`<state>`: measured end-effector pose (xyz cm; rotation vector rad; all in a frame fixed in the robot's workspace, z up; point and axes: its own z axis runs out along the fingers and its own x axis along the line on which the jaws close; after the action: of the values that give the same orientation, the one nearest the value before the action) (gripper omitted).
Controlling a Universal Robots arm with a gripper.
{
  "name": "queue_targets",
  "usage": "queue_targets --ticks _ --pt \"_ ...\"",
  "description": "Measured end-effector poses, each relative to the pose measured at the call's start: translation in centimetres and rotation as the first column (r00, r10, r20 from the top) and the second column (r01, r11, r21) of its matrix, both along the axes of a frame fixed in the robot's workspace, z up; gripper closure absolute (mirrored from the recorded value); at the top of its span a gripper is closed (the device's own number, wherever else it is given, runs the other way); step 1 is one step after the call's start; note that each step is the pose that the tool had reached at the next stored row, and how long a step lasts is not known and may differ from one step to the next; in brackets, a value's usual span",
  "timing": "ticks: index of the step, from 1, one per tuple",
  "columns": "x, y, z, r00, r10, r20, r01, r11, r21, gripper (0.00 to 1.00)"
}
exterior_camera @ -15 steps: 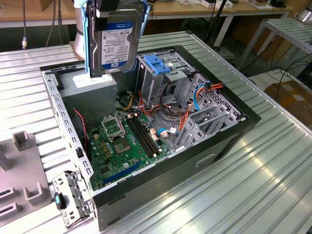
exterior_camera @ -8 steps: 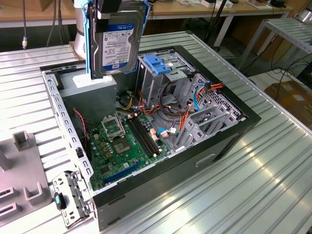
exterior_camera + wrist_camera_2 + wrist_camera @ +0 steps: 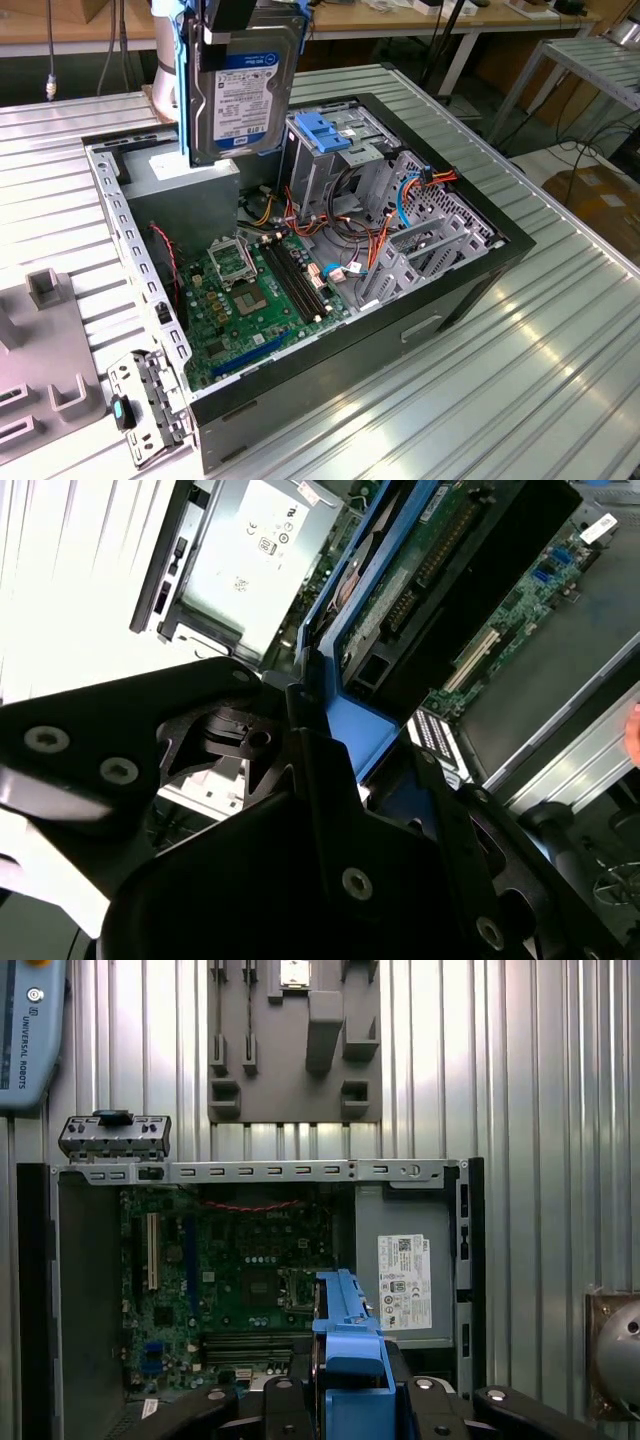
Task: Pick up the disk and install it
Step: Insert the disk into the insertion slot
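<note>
The disk (image 3: 245,95) hangs upright above the far left corner of the open computer case (image 3: 470,290), label side facing the exterior camera, with blue rails along its edges. My gripper (image 3: 238,25) is shut on its upper end. In the first wrist view the disk (image 3: 345,1345) shows edge-on with its blue rail, between my fingers (image 3: 290,1400), above the motherboard and beside the power supply. In the second wrist view the disk's circuit-board underside (image 3: 420,570) and blue rail run out from the gripper (image 3: 330,730).
Inside the case are the motherboard (image 3: 260,290), a grey power supply box (image 3: 185,185) under the disk, and a drive cage with a bare light-blue bracket (image 3: 325,130) and loose cables (image 3: 370,230). A grey fixture (image 3: 40,330) and a metal bracket (image 3: 150,405) lie on the ribbed table.
</note>
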<state>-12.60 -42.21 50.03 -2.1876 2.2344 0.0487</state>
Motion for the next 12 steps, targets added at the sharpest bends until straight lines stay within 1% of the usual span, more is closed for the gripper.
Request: queue_targets --ticks 7,12 --pt "0.59 -0.08 0.0 1.0 0.0 -0.0001 0.0 1.0 -0.0001 0.63" --pt "0.74 -0.25 0.0 1.0 0.0 -0.0001 0.0 1.0 -0.0001 0.63"
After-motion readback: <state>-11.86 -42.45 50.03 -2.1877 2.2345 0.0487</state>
